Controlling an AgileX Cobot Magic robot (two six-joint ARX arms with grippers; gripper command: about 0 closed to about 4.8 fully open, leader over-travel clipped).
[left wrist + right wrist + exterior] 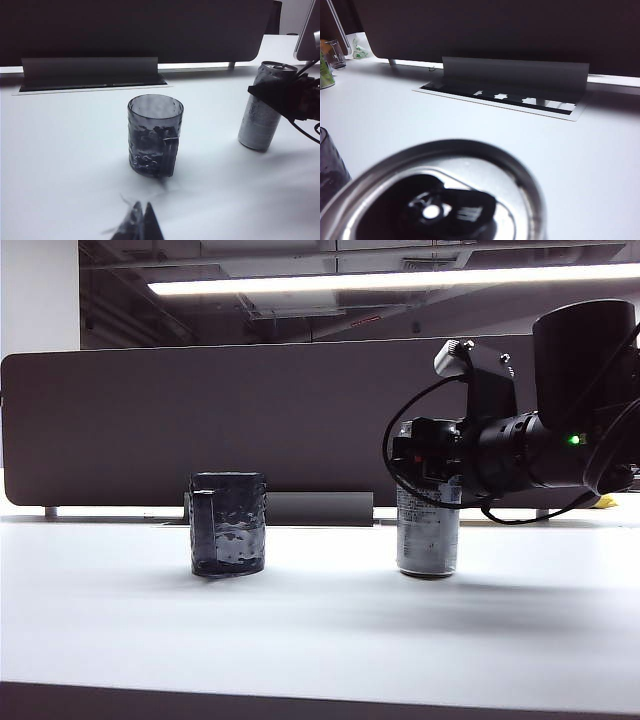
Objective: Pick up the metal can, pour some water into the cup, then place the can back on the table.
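Two things stand upright and well apart on the table (320, 640) in the exterior view: the cup (228, 523) left, the metal can (428, 530) right, with the right gripper (425, 455) at the can's upper part, grip unclear. Left wrist view: the left gripper (139, 226) has fingertips together, near the cup (154, 135). Right wrist view: the can's opened top (440, 200) sits close below the camera

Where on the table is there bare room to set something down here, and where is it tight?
Bare table lies between the cup and the metal can, across the front edge, and left of the cup. It is tight at the can, where the right gripper sits at its upper part. The left gripper is low in front of the cup.
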